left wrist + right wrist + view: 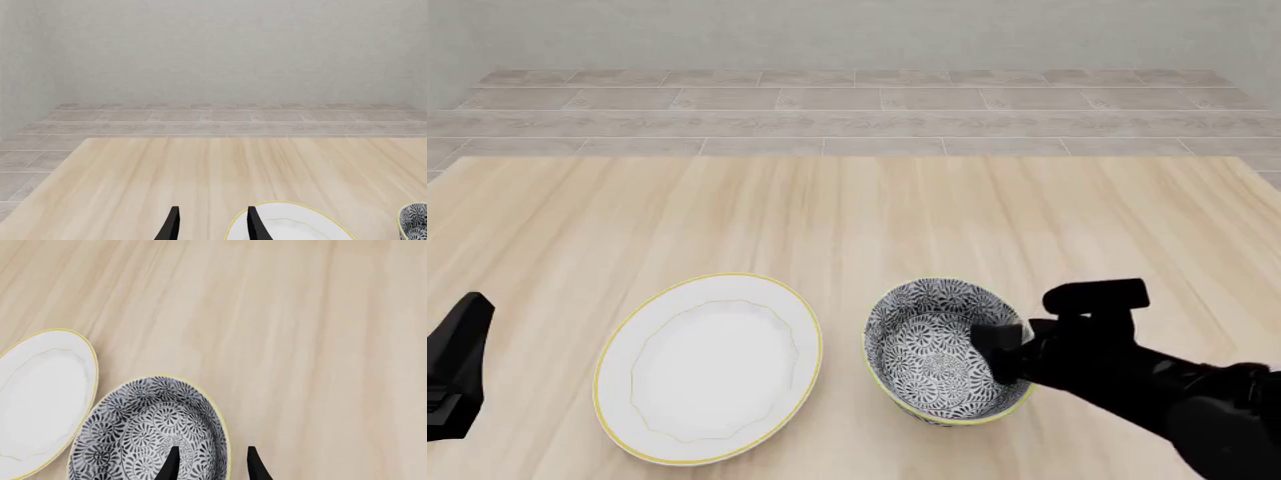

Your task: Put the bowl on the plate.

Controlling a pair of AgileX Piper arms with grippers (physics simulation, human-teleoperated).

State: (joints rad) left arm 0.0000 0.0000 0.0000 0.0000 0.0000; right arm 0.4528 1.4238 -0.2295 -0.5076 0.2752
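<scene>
- My right gripper reaches in from the right side of the front view and hangs over the bowl's right-hand rim, its two black fingers spread apart, one over the inside of the bowl and the other outside the wall.
- In the right wrist view the yellow-green rim runs up between those two fingertips; I cannot tell whether either finger touches the wall, and the fingers are not closed on anything.
- In the front view the dark body of my right arm covers the bowl's right edge.
- My left gripper sits low at the left edge of the front view, well apart from the bowl, with its fingers parted and nothing between them.
- In the left wrist view its fingers point out across the wooden table, with the near rim of the plate just beside one fingertip.
- The bowl, deep and round with a dense blue-grey and white floral pattern, stands upright on the table, right of centre and near the front edge.
- The plate, wide, shallow and white with a thin yellow rim line, lies flat just to the left of the bowl; a narrow strip of table shows between them.
- The bowl is not on the plate.
- Beyond the table lie a grey tiled floor and a pale wall.
</scene>
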